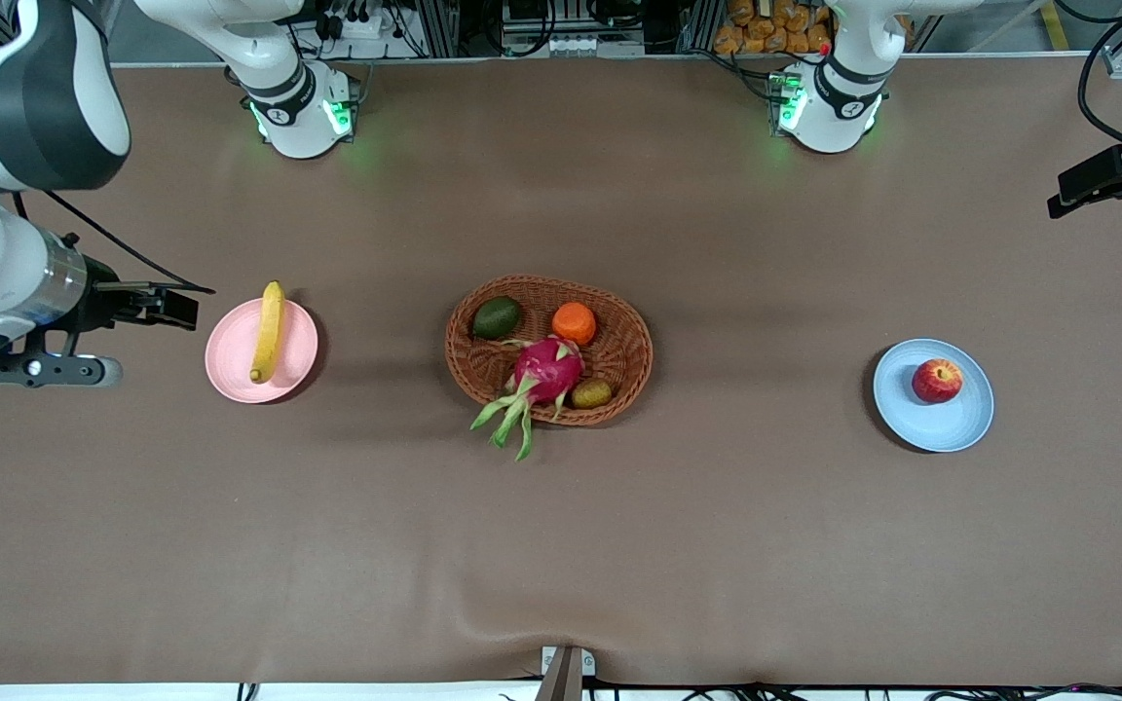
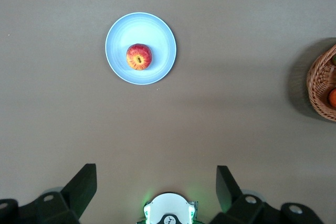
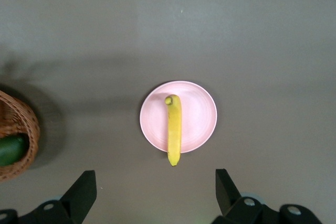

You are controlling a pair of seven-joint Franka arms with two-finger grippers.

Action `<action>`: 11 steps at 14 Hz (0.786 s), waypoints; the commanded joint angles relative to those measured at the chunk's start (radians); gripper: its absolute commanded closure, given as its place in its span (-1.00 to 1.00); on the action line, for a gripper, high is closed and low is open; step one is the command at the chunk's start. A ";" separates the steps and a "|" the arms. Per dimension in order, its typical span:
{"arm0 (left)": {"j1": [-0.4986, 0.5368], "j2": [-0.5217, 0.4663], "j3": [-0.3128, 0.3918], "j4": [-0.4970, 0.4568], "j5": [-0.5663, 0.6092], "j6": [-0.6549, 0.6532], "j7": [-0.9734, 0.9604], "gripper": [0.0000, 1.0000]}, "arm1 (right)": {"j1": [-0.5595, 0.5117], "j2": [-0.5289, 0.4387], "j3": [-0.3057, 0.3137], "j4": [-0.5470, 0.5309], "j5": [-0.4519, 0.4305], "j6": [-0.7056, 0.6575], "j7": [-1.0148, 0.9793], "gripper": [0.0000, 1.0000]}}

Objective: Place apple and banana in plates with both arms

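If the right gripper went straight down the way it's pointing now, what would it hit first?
Probably the pink plate or banana. The open right gripper points down at them; depth is unclear.

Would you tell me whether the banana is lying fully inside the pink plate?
Not fully. The banana lies across the pink plate, and its end farther from the front camera juts past the rim.

wicker basket (image 1: 619, 375), avocado (image 1: 497, 317), orange (image 1: 574, 322), dragon fruit (image 1: 546, 373), kiwi (image 1: 591, 393)

robot lab, aluminium framing (image 1: 1121, 60), cables (image 1: 1102, 107)
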 commanded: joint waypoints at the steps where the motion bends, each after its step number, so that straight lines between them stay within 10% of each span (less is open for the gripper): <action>1: 0.002 -0.001 -0.006 0.009 0.002 0.005 -0.010 -1.00 | 0.014 0.001 0.001 0.039 0.008 -0.020 0.042 -1.00; 11: -0.002 -0.001 -0.006 0.009 0.005 0.005 -0.011 -1.00 | -0.105 -0.355 -0.016 -0.151 0.048 -0.045 -0.072 -1.00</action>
